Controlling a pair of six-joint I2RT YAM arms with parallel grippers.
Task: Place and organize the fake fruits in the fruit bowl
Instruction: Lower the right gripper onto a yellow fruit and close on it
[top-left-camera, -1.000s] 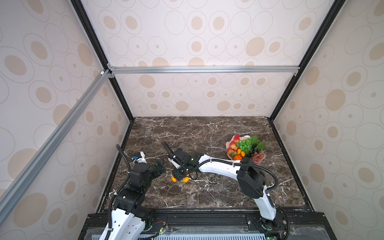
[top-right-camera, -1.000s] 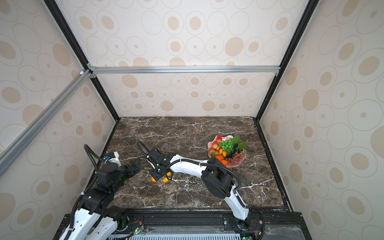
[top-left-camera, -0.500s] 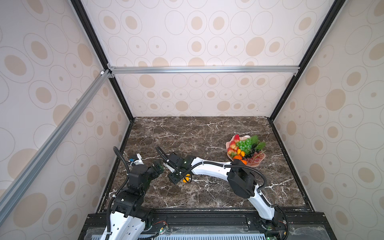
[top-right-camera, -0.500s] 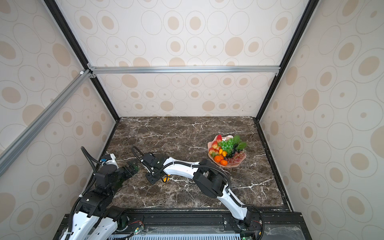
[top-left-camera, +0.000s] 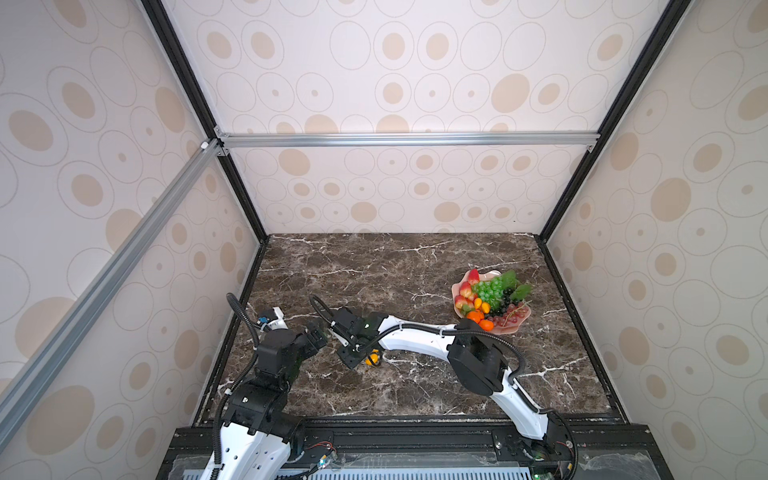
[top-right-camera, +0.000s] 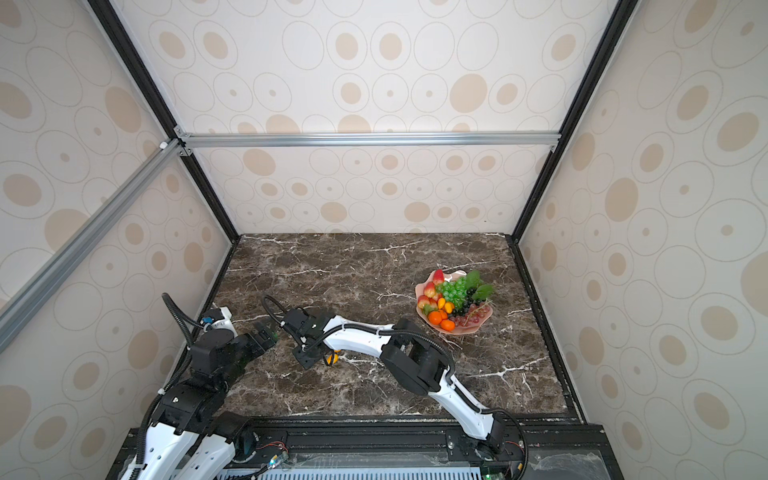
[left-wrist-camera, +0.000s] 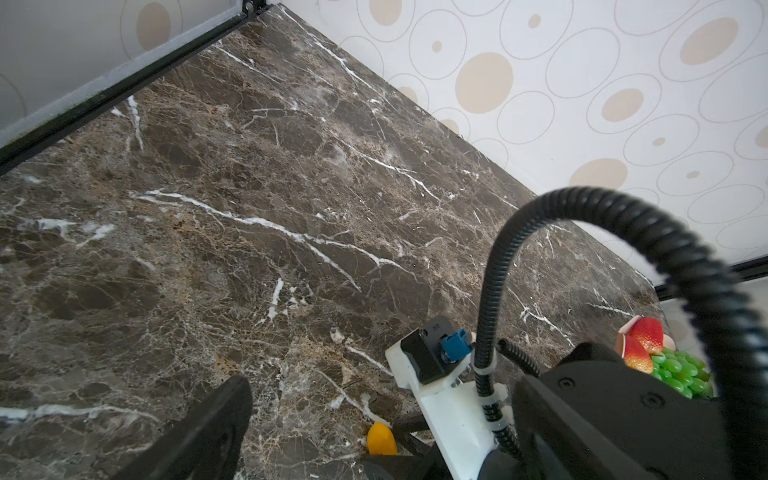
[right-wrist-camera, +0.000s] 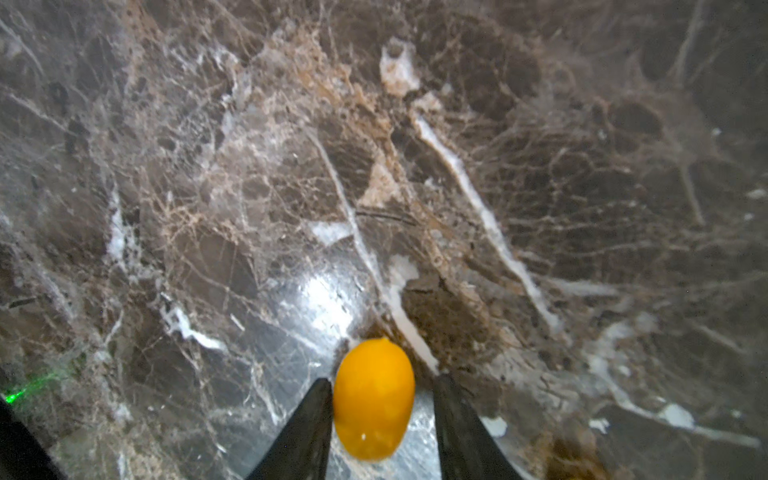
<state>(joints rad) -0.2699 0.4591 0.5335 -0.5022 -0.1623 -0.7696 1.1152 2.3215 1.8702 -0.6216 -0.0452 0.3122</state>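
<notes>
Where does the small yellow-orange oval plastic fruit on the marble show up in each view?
In a top view: small yellow-orange oval plastic fruit, left of centre, nearer the front edge of the brown marble table.
In a top view: fruit, same spot, by the right arm's wrist.
Left wrist: fruit beside the white camera bracket.
Right wrist: fruit between black fingers, close up.
Shared landmark: the right gripper straddling it.

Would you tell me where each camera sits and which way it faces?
Both top views: high above the near edge, looking down on the table, left arm, right arm and fruit bowl.
Left wrist: on the left arm, facing across the table to the far walls; its finger and the right arm show.
Right wrist: close above the table, right hand straddling the yellow oval fruit.
Shared: every view shows that fruit.
</notes>
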